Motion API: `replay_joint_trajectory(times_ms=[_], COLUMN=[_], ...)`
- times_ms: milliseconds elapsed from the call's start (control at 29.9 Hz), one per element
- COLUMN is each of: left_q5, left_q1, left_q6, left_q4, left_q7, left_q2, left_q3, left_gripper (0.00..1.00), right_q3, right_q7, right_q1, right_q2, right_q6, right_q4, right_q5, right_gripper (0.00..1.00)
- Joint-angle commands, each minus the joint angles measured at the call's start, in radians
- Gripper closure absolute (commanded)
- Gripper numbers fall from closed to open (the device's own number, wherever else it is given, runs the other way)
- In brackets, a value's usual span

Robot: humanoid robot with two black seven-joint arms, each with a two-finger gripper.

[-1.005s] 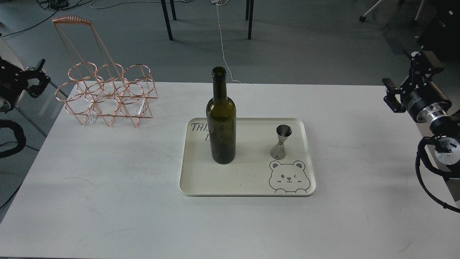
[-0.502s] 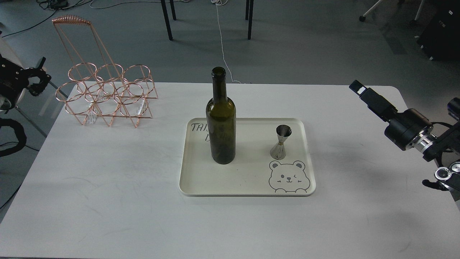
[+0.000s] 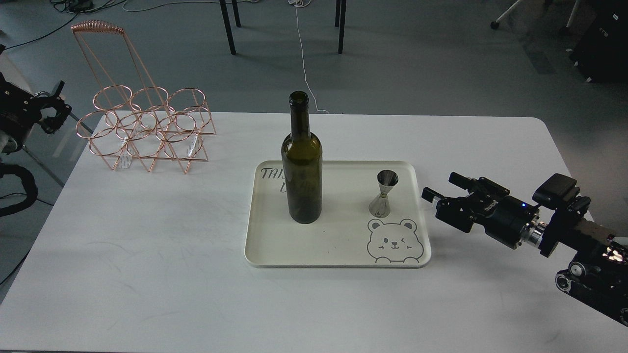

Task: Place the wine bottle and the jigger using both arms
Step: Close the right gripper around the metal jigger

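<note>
While moving low over the white table (image 3: 147, 255), right gripper (image 3: 444, 188) points left at the tray (image 3: 314, 245), fingers spread apart, nothing between them. It is just outside the tray's right rim, near the jigger (image 3: 383, 193) but not touching. Jigger upright on the tray's right side, just above the printed bear face (image 3: 395, 241). Wine bottle (image 3: 301, 162) upright on the tray's left-centre, partly covering the printed lettering (image 3: 271, 174); well apart from the jigger. Left gripper (image 3: 51, 105) off the table's left edge, up near the copper wire bottle rack (image 3: 147, 130); seen small and dark, fingers spread apart. Holding nothing visible. Rack on the table's far-left corner, well apart from the tray. Chair legs (image 3: 282, 24) and cables (image 3: 304, 59) on the floor beyond the table.
</note>
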Motion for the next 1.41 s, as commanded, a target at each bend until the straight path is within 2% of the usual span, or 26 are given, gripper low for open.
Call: replay_joint_trajectory(times_ms=[0, 402, 569, 1072, 1139, 1273, 1373], left_q5=[0.000, 0.000, 0.000, 0.000, 0.000, -0.002, 0.000], left_q1=[0.001, 0.001, 0.002, 0.002, 0.002, 0.001, 0.001], left_q6=[0.000, 0.000, 0.000, 0.000, 0.000, 0.000, 0.000], left_q4=[0.002, 0.004, 0.004, 0.004, 0.004, 0.004, 0.004], left_q7=[-0.003, -0.012, -0.014, -0.014, -0.014, -0.014, -0.014], left_q2=[0.000, 0.011, 0.012, 0.014, 0.014, 0.014, 0.017], left_q3=[0.000, 0.003, 0.004, 0.003, 0.001, 0.001, 0.000], left_gripper=[0.02, 0.01, 0.01, 0.02, 0.01, 0.02, 0.01], right_q3=[-0.018, -0.153, -0.168, -0.173, -0.173, -0.174, -0.174], right_q7=[0.000, 0.000, 0.000, 0.000, 0.000, 0.000, 0.000], right_q1=[0.021, 0.145, 0.153, 0.143, 0.140, 0.140, 0.140], right_q2=[0.052, 0.241, 0.290, 0.327, 0.327, 0.327, 0.329], right_q6=[-0.001, -0.047, -0.059, -0.104, -0.107, -0.107, -0.107], right_q4=[-0.040, -0.222, -0.288, -0.364, -0.364, -0.367, -0.367], right_q5=[-0.042, -0.044, -0.044, -0.042, -0.042, -0.042, -0.042], right_gripper=[0.03, 0.13, 0.29, 0.48, 0.53, 0.71, 0.75])
